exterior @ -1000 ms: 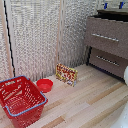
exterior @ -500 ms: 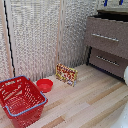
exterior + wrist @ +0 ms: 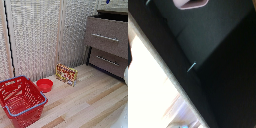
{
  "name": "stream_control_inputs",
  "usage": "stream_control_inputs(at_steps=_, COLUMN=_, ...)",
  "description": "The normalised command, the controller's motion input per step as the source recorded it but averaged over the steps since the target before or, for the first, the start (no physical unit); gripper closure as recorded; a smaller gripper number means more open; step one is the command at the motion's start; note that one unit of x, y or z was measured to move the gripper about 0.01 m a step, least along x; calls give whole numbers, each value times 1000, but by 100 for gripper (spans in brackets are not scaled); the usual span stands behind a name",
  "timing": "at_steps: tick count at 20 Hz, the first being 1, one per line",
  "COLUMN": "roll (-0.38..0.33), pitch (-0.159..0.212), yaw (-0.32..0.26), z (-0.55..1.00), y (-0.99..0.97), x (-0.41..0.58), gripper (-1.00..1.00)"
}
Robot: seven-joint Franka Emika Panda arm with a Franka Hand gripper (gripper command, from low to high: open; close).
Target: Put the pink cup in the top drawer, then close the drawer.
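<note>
Pink recepticle point(image 3: 190, 4) — smooth, rounded — inside dark drawer point(image 3: 203, 35)

Even, soft daylight fills the exterior view, though it is grainy and low in detail; the dark-brown wooden chest of drawers point(image 3: 106, 45) reads dim. The wrist view is blurred, mostly deep shadow, with a washed-out bright patch at one edge

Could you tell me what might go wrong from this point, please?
1. The pink cup sits inside the dark top drawer, so a brisk push to shut it could tip the cup.
2. No fingers show in the wrist view, so whether the cup has been released is unclear. Pulling away too early might drag it along.
</note>
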Motion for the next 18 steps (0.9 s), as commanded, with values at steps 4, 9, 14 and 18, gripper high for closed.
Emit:
stream_control_inputs(at_steps=4, roll=-356, pitch=75, yaw=40, z=-292, y=338, x=-342, gripper=-100)
stream_control_inputs(at_steps=9, roll=-369, pitch=78, yaw=3, z=-328, y=456, x=-285, gripper=-100)
stream_control_inputs(at_steps=14, roll=-365, pitch=69, yaw=26, z=-383, y=416, x=-121, gripper=-100)
stream_control_inputs(at_steps=18, roll=-350, pitch=70, yaw=67, z=-432, y=357, x=-4, gripper=-100)
